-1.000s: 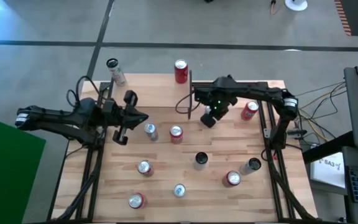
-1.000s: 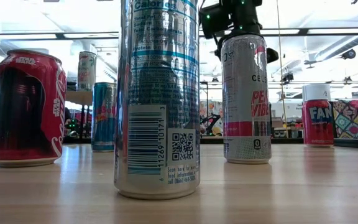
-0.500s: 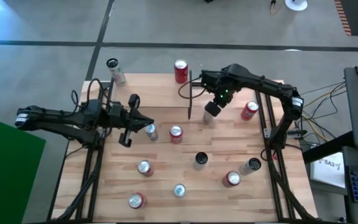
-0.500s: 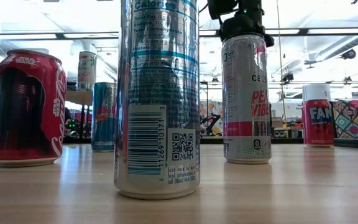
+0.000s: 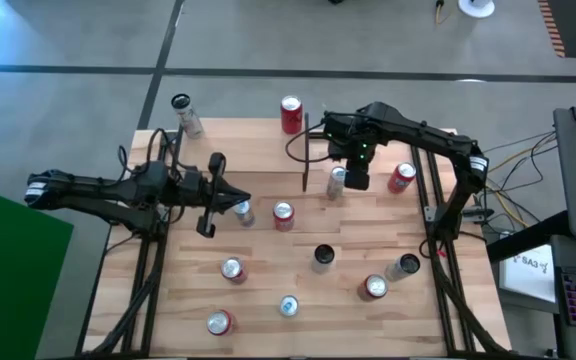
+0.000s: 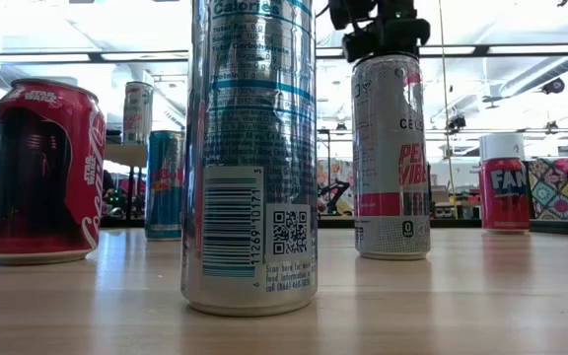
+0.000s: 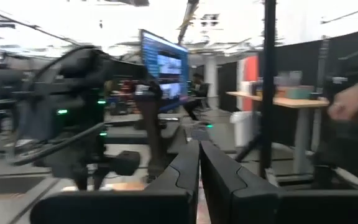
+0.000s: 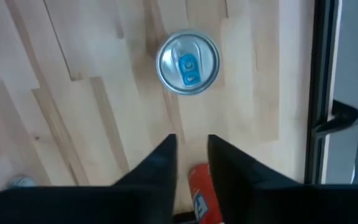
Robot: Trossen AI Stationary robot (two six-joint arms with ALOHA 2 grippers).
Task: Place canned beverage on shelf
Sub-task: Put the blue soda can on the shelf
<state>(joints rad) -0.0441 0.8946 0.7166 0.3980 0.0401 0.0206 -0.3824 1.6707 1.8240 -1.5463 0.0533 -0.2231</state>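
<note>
Above the silver can (image 8: 188, 62), right claw (image 8: 191, 152) slightly parted, seemingly empty, left claw (image 7: 199, 163) shut.

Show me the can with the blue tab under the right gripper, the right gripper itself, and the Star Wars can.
Can with the blue tab (image 8: 188, 62): right wrist view, lid.
Right gripper (image 8: 192, 149): right wrist view, between fingertips.
Star Wars can (image 6: 42, 173): low view, side.

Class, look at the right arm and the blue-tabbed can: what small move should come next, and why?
Probably open the jaws wider before descending. In the wrist view the right gripper hangs above the table with its jaws only narrowly parted, holding nothing. The can stands upright just ahead, its top looking wider than that gap.
</note>
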